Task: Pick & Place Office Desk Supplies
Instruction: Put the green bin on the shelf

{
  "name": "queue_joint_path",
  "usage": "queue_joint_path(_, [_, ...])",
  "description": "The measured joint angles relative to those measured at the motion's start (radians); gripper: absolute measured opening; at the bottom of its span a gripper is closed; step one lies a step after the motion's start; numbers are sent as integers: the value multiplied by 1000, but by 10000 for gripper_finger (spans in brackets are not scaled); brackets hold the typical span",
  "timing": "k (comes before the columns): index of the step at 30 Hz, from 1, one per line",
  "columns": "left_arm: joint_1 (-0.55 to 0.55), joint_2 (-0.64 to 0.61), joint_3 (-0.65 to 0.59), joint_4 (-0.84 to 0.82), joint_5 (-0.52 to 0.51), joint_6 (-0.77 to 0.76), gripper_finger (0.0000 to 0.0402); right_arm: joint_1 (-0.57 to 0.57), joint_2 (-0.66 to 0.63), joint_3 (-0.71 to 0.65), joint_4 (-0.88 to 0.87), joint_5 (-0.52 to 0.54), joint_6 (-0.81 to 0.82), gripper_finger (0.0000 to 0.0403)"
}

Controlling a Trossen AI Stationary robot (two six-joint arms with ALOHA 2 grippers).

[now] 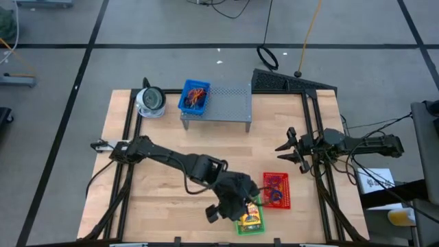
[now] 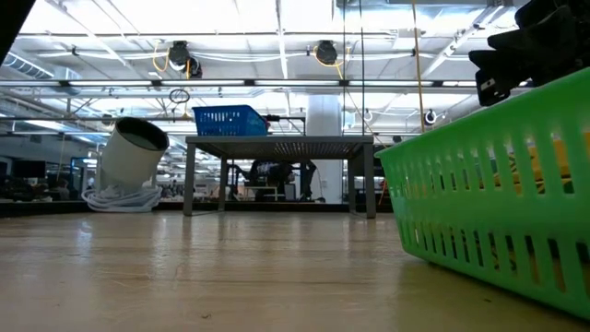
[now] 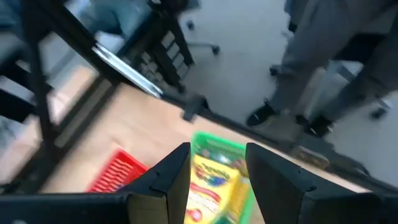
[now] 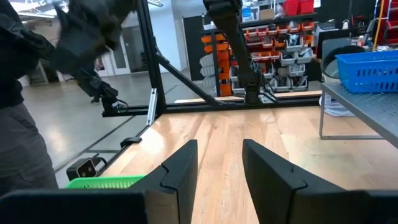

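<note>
My left gripper (image 1: pixel 239 202) (image 3: pixel 214 168) hovers open over a green basket (image 1: pixel 250 219) (image 2: pixel 489 221) near the table's near edge. Yellow crayon boxes (image 3: pixel 210 183) (image 1: pixel 251 214) lie in that basket and show between my fingers; I cannot tell whether the fingers touch them. To the right of it and a little farther back stands a red basket (image 1: pixel 276 190) (image 3: pixel 118 171) holding rubber-band loops (image 1: pixel 276 186). A blue basket (image 1: pixel 194 97) with orange and red loops stands on the grey shelf (image 1: pixel 226 103). My right gripper (image 1: pixel 285 147) (image 4: pixel 219 162) waits open at the table's right side.
A round white-grey object (image 1: pixel 150 101) (image 2: pixel 134 157) sits at the far left, beside the perforated shelf (image 2: pixel 277 143). Black frame bars (image 1: pixel 319 137) run along the table's left and right sides. A person's legs (image 3: pixel 323 68) stand beyond the near edge. Bare wood (image 1: pixel 226 147) lies mid-table.
</note>
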Motion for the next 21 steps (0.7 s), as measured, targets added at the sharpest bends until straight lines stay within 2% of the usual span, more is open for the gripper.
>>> queue_joint_path(5, [-18, 56, 0, -66, -42, 13, 161, 0, 11, 0, 5, 0, 0, 116])
queue_joint_path(10, [-36, 93, -1, -134, -153, 114, 161, 0, 22, 1, 6, 0, 0, 116])
queue_joint_path(16, [-42, 146, 0, -161, -251, 176, 161, 0, 25, 1, 1, 0, 0, 116])
queue_joint_path(21, [-42, 172, 0, -164, -295, 189, 161, 0, 34, 0, 0, 0, 0, 116])
